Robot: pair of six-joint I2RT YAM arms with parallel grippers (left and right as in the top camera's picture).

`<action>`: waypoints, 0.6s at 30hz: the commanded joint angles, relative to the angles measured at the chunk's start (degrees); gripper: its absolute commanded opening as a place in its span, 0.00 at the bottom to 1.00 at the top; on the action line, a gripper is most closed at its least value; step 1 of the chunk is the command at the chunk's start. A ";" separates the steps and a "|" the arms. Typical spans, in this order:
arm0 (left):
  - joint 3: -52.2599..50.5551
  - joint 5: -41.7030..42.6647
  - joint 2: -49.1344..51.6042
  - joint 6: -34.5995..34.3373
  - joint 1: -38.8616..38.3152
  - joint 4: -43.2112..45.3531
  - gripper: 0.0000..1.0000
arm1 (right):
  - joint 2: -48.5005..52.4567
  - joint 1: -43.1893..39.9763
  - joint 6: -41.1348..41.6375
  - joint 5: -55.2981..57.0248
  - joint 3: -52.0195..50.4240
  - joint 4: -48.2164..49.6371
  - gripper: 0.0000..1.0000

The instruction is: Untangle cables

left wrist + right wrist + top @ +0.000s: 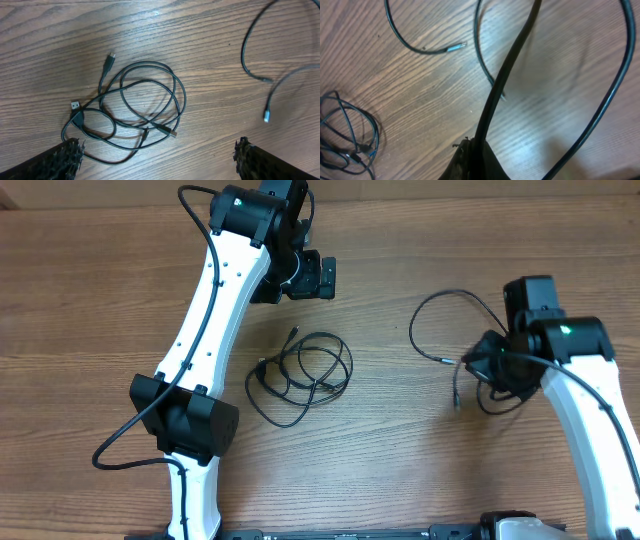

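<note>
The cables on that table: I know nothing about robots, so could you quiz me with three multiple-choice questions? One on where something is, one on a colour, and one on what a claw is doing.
1. Where does the coiled bundle lie?
A) inside a box
B) flat on the table, near its middle
C) hanging from a hook

2. What colour are the cords?
A) white
B) red
C) black

3. How does the left gripper stand?
A) open, gripping nothing
B) shut on the bundle
C) shut on a plug

Answers:
1 B, the overhead view shows it lying loose mid-table.
2 C, every cord in view is black.
3 A, its fingers stand wide apart. It is the right gripper that is shut on a separate cable.
</note>
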 commanded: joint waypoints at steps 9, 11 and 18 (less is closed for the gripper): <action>-0.42 -0.37 0.17 1.03 -0.07 -0.61 0.99 | -14.93 0.11 5.07 5.05 1.53 0.79 0.04; -0.42 -0.37 0.17 1.05 -0.07 -0.61 1.00 | -15.63 0.11 5.07 5.05 1.53 2.67 0.04; -0.42 -0.37 0.17 1.05 -0.04 -0.39 1.00 | -11.47 0.13 5.07 4.81 1.49 11.82 0.04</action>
